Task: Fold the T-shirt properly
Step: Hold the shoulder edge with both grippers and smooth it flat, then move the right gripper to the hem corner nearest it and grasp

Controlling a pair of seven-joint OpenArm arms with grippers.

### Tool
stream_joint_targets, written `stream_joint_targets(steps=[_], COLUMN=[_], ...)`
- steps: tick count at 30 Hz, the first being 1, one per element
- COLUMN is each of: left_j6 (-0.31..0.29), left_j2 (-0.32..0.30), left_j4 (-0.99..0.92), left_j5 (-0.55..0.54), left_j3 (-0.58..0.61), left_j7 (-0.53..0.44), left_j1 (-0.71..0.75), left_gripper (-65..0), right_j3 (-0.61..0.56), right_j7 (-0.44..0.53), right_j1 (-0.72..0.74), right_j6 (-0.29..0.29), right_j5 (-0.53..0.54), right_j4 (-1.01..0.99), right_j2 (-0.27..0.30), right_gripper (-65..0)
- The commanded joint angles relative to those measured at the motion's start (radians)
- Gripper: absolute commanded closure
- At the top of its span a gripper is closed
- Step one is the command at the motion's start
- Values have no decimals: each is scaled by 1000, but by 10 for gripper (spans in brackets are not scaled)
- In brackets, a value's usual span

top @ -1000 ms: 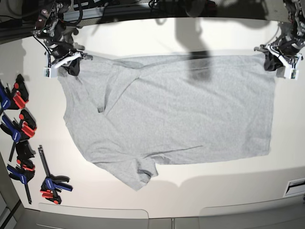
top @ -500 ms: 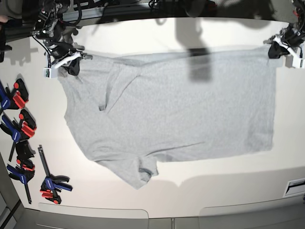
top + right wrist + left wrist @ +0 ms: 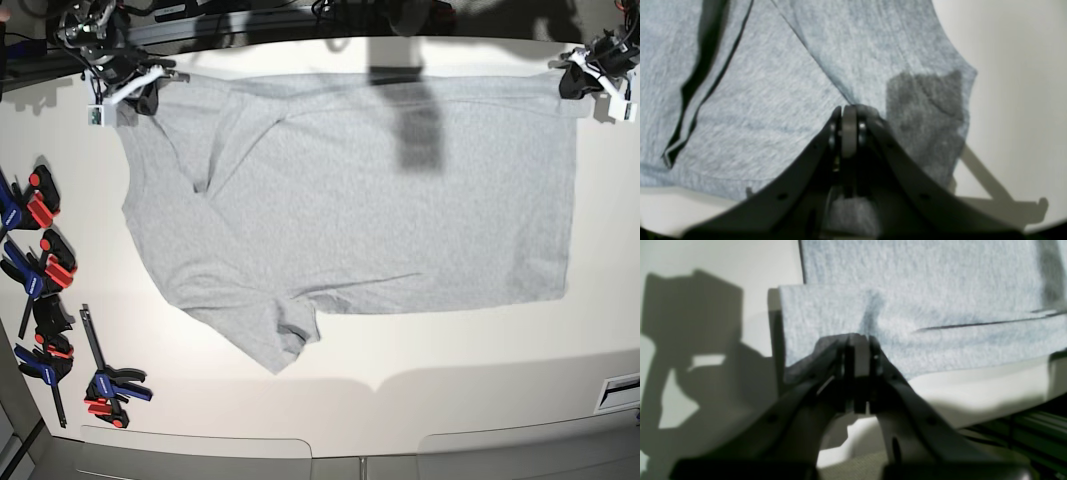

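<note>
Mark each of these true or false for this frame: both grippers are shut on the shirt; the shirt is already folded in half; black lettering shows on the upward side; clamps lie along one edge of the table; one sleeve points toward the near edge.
1. Both grippers are shut on the T-shirt. True: the left gripper and the right gripper each pinch grey fabric at a far corner.
2. The shirt is already folded in half. False: it lies spread out nearly flat on the table.
3. Black lettering shows on the upward side. False: the visible side is plain grey.
4. Clamps lie along one edge of the table. True: beside the right arm's side.
5. One sleeve points toward the near edge. True.
</note>
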Motion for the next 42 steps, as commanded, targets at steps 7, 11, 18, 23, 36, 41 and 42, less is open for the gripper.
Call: stream_joint_targets(steps=[7, 11, 18, 23, 36, 41, 42], left_j6=[18, 14, 15, 35, 129, 129, 129], left_j2=[-11, -11, -11, -11, -11, -11, -11], left_j4=[-4, 43, 254, 371, 392, 392, 392], left_j5=[59, 23, 27, 79, 186, 186, 188], left_j3=[0, 0, 0, 0, 0, 0, 0], left_j7=[69, 48, 48, -2, -89, -88, -87], left_j1=[41, 39, 39, 39, 38, 39, 39], left_gripper=[-23, -24, -78, -133, -160, -182, -182], right_j3=[63, 63, 63, 63, 44, -4, -22], right_j7=[-40, -39, -38, -39, -12, 34, 37], right_j1=[-11, -3, -1, 45, 397, 581, 624], right_j6=[-12, -12, -12, -12, -13, -13, -13], right_j5=[68, 114, 123, 114, -22, -65, -65], right_j4=[6, 12, 149, 258, 168, -95, -158], right_j2=[12, 12, 12, 12, 9, 31, 44], right_gripper=[0, 0, 0, 0, -221, -313, -315])
